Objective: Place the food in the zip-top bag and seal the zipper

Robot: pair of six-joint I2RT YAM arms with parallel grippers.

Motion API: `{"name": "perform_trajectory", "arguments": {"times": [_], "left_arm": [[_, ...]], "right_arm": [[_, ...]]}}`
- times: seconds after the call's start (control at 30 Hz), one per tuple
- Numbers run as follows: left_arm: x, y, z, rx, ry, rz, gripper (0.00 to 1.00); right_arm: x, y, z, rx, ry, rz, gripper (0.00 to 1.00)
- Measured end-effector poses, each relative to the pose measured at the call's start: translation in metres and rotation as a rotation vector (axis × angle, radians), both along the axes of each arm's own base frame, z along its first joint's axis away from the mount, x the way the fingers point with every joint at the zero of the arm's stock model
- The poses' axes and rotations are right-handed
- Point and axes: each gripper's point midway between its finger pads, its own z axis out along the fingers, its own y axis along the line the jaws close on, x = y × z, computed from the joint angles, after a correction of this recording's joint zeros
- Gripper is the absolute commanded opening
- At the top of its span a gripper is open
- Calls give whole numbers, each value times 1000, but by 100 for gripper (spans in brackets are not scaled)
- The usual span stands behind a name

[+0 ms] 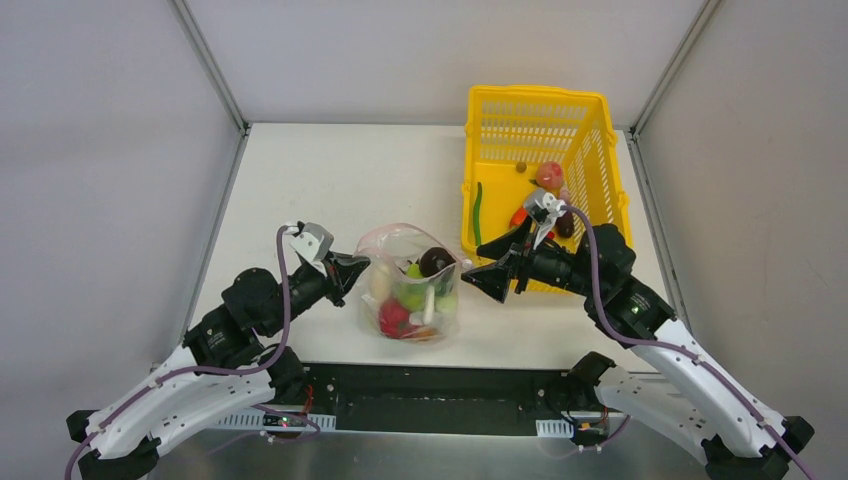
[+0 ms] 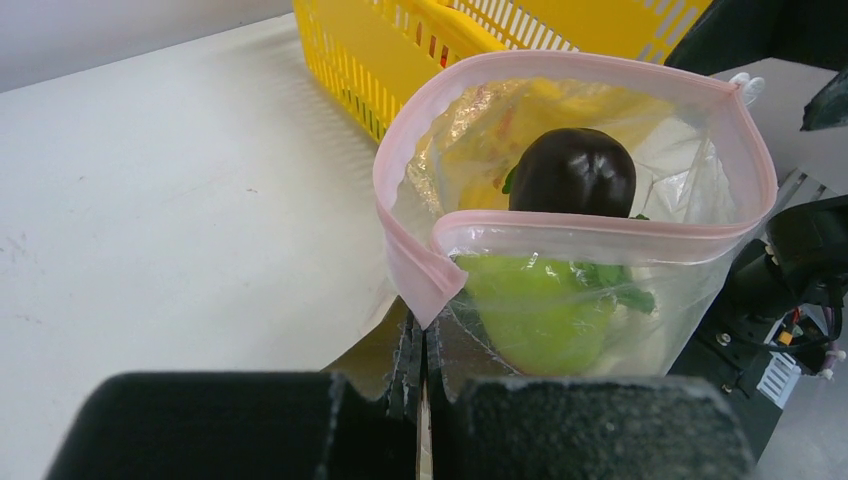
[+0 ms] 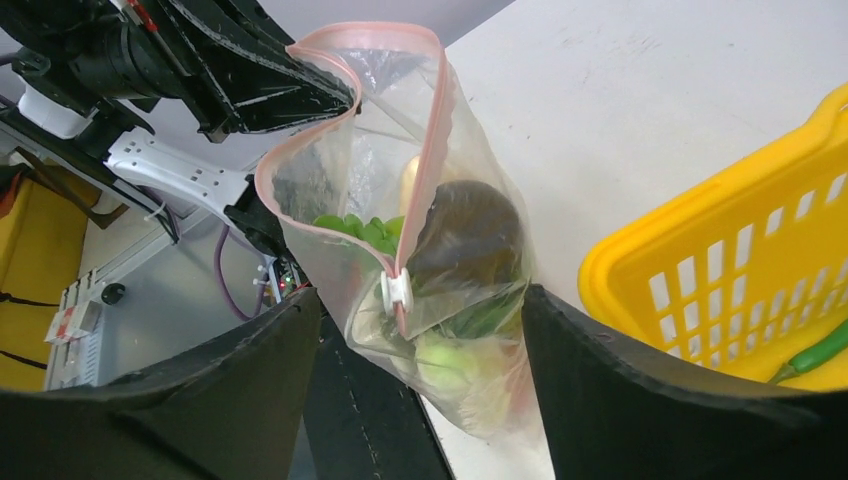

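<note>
One zip-top bag (image 2: pixel 690 290) edge in L pincer (image 2: pixel 421 375); R pincer (image 3: pixel 420 330) spread

- Your right end effector (image 3: pixel 415 330) has its fingers spread wide, one on either side of the zip-top bag (image 3: pixel 480 400).
- The bag's mouth gapes, and you can see a white slider (image 3: pixel 397 292) at the near end of the pink zipper (image 3: pixel 432 130).
- Inside are a dark round piece (image 3: pixel 465 235), green leaves (image 3: pixel 355 228) and a pale green piece (image 3: pixel 450 360).
- The left end effector (image 3: pixel 338 95) pinches the left end of the rim.
- A yellow basket (image 3: pixel 720 260) sits to the right on the tabletop (image 3: pixel 620 100).
</note>
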Motion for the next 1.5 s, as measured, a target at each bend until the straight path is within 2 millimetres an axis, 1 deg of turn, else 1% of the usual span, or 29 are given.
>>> {"name": "perform_trajectory", "arguments": {"times": [0.13, 0.2, 0.27, 0.43, 0.53, 0.6, 0.7, 0.77, 0.9, 0.97, 1.03, 1.07, 1.13, 1.2, 1.27, 1.33, 1.37, 1.4, 1.5], "left_arm": [[1, 2, 1, -7, -4, 11, 0], [1, 2, 2, -10, -6, 11, 0], [1, 2, 1, -9, -5, 11, 0], [1, 2, 1, -9, -5, 11, 0], [1, 2, 1, -9, -5, 11, 0], [1, 2, 1, -9, -5, 11, 0], [1, 2, 1, -9, -5, 10, 0], [1, 2, 1, -9, -5, 10, 0], [1, 2, 1, -9, -5, 11, 0], [1, 2, 1, -9, -4, 10, 0], [1, 2, 1, -9, -5, 10, 0], [1, 2, 1, -9, -4, 10, 0], [1, 2, 1, -8, -4, 10, 0], [1, 2, 1, -8, -4, 10, 0], [1, 2, 1, -9, -4, 10, 0], [1, 2, 1, -8, -4, 10, 0], [1, 2, 1, -8, -4, 10, 0], [1, 2, 1, -8, -4, 10, 0], [1, 2, 1, -8, -4, 10, 0]], "right_arm": [[-6, 3, -14, 36, 28, 21, 78], [-8, 4, -26, 46, 54, 32, 70], [-7, 6, -34, 58, 66, 34, 67], [-3, 11, -51, 111, 51, 30, 55], [0, 14, -56, 150, 20, 34, 54], [1, 16, -53, 177, -3, 39, 55], [1, 19, -41, 220, -39, 53, 58], [-1, 19, -32, 252, -62, 65, 57], [-3, 19, -20, 292, -93, 78, 47], [-3, 19, -21, 297, -95, 78, 42], [-2, 20, -24, 293, -88, 78, 41], [-2, 21, -25, 291, -84, 78, 38], [0, 22, -27, 288, -75, 77, 28], [1, 23, -29, 287, -68, 77, 23], [1, 24, -30, 292, -67, 77, 13], [1, 24, -31, 296, -68, 77, 8], [1, 24, -31, 300, -68, 76, 2], [1, 24, -31, 302, -69, 76, 0], [1, 23, -32, 306, -70, 76, 0]]}}
